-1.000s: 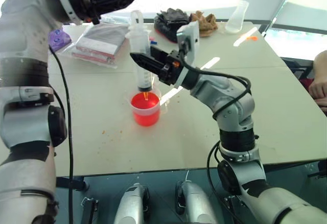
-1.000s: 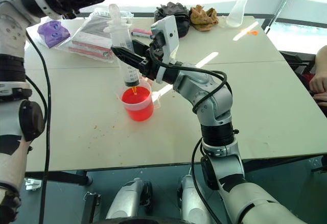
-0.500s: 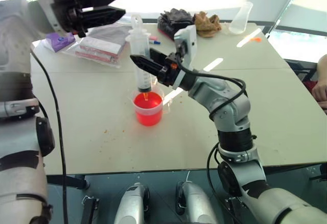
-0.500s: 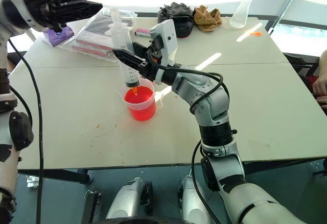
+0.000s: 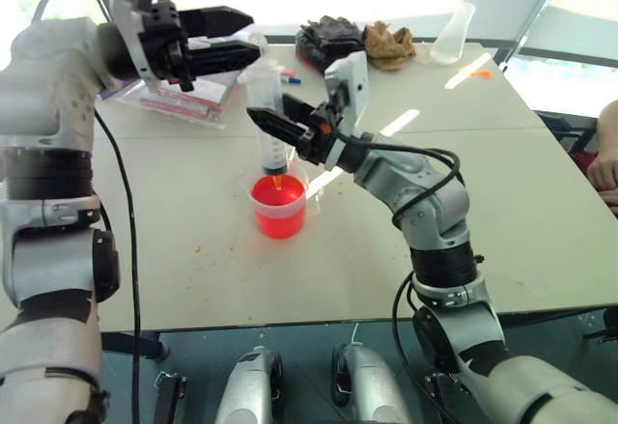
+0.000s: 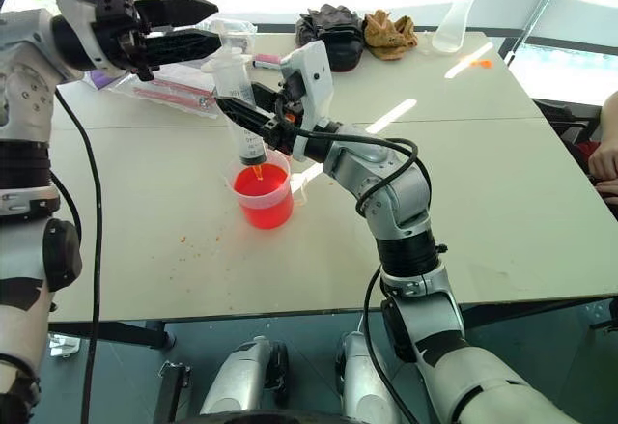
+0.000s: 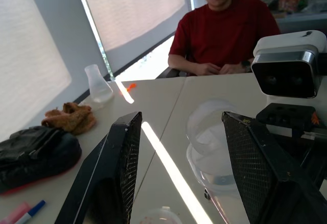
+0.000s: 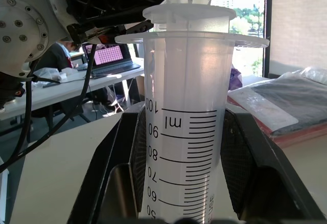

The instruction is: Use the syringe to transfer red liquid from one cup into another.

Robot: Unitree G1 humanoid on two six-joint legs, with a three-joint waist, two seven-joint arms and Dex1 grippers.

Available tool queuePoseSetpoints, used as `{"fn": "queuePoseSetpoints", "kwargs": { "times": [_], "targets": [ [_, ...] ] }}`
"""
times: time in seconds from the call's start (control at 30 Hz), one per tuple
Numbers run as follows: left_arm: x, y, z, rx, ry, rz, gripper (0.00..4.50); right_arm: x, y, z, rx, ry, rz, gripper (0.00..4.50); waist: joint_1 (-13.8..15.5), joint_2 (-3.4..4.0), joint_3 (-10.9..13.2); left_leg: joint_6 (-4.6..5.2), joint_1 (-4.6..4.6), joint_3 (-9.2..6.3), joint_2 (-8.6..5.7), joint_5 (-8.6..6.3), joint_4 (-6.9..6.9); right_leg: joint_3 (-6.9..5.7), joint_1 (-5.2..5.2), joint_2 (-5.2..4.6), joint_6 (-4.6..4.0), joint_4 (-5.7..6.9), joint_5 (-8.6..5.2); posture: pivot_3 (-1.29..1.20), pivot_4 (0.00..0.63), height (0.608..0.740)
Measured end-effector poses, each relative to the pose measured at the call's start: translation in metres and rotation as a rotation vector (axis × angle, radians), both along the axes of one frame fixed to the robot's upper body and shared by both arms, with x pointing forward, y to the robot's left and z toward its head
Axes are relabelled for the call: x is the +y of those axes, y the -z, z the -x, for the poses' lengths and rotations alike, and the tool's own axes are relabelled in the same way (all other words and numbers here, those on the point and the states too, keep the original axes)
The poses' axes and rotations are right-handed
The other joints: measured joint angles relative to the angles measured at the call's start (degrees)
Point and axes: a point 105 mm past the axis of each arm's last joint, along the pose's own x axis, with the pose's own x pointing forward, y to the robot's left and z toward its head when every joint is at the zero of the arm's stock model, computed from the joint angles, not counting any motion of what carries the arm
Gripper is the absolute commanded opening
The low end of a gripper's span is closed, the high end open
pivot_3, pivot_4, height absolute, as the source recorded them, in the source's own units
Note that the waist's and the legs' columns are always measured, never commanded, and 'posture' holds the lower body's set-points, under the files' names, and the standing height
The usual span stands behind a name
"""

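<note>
While the right gripper (image 5: pixel 273 125) has its two black fingers (image 8: pixel 245 152) pinched on the barrel of the syringe (image 8: pixel 186 127), the syringe is held upright between them, the graduation marks being seen from the wrist just between the pads. Below the fingers, the orange tip (image 5: pixel 277 179) is seen dipped at the surface of the red liquid (image 5: pixel 278 195), which fills the wider cup (image 5: pixel 280 213) standing on the table (image 5: pixel 193 240) directly under the grip. Just above the fingers, the white plunger (image 6: pixel 228 58) is seen pushed well down into the barrel. Beside that plunger top, the left gripper (image 5: pixel 249 38) is held level with its fingers (image 7: pixel 120 168) spread apart, nothing being gripped between them; the plunger head (image 7: pixel 209 132) lies in the gap. Beyond the left fingers, a plastic bag of packets (image 5: pixel 188 96) is seen lying on the table. Farther off, a dark pouch (image 5: pixel 328 38), a brown cloth (image 5: pixel 389 44) and a clear conical flask (image 5: pixel 451 33) are found near the far edge, and a seated person (image 7: pixel 225 30) is seen past it.
</note>
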Motion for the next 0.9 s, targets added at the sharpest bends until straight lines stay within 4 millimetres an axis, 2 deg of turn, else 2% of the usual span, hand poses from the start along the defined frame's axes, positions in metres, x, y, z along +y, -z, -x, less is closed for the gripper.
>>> {"fn": "queuePoseSetpoints", "kwargs": {
  "times": [0.13,0.33,0.57,0.9],
  "targets": [
    [0.000,0.015,-0.004,0.016,-0.008,-0.039,2.58,0.003,0.014,0.001,-0.024,0.011,0.048,1.46,0.0,0.00,0.0,0.00,0.00,0.01,0.00,0.00,0.00,0.00,-0.01,0.00,0.00,0.00,0.00,0.00,0.150,0.740],
    [-0.003,0.023,0.000,0.064,0.022,-0.058,2.58,0.003,0.025,0.007,-0.048,0.020,0.061,1.46,0.0,0.00,0.0,0.00,0.00,-0.01,0.00,0.00,0.00,0.00,-0.01,0.00,0.01,0.00,0.00,0.00,0.150,0.740],
    [-0.007,0.025,0.005,0.076,0.028,-0.073,2.58,0.005,0.031,0.011,-0.065,0.041,0.034,1.46,0.0,0.00,0.0,0.00,0.01,-0.01,0.00,0.00,0.00,0.00,0.00,0.00,0.02,0.00,-0.01,0.00,0.150,0.740],
    [-0.012,0.027,0.000,0.079,0.025,-0.043,2.58,0.002,0.035,0.010,-0.096,0.087,0.019,1.46,0.0,0.00,0.0,-0.01,0.01,-0.01,0.00,0.00,0.00,0.00,0.01,0.01,0.02,0.00,-0.01,0.00,0.150,0.740]
  ]
}}
